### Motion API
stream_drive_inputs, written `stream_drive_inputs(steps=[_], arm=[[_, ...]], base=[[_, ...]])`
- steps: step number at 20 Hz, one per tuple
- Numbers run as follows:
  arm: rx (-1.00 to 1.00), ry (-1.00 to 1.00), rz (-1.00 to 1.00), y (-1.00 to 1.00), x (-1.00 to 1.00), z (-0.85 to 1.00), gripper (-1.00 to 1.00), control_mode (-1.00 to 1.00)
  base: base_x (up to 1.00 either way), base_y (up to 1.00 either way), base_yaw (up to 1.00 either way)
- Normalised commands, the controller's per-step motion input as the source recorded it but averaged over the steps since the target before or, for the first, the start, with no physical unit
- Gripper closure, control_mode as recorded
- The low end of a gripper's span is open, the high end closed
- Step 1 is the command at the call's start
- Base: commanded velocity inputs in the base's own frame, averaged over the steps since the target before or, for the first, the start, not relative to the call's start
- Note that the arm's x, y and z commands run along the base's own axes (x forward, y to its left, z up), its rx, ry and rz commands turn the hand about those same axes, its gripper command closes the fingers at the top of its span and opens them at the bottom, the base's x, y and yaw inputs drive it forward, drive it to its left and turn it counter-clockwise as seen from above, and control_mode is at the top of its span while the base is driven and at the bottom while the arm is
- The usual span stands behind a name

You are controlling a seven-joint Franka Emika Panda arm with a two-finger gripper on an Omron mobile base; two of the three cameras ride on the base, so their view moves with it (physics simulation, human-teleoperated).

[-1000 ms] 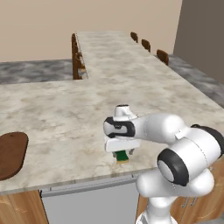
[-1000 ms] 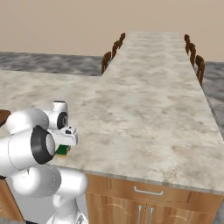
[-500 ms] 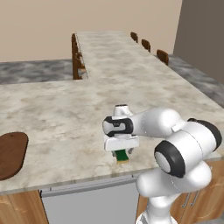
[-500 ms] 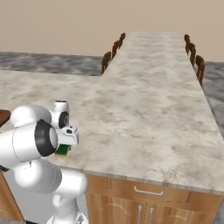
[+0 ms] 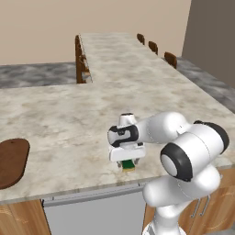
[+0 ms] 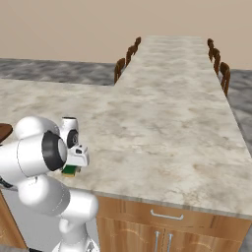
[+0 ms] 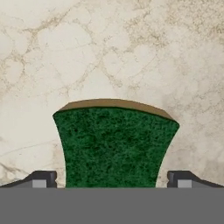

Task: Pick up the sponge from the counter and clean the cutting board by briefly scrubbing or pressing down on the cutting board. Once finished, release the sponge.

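Hand [image 7: 112, 178] (spread wide), straddling sponge [image 7: 114, 146]

You're looking at a home kitchen: a long marbled stone counter [image 5: 69, 119] runs out as a bar, with wood cabinets [image 6: 162, 229] below (one drawer has a metal handle). Wooden chairs [image 6: 219, 61] line both sides, and a cutting board [image 5: 11, 160] lies on the top.
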Motion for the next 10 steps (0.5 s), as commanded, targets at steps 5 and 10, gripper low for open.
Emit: stream_drive_inputs(steps=[5, 10], arm=[[0.00, 0.00, 0.00, 0.00, 0.00, -0.13, -1.00, -1.00], [0.00, 0.00, 0.00, 0.00, 0.04, -0.01, -1.00, -1.00]], base=[[0.00, 0.00, 0.00], [0.00, 0.00, 0.00]])
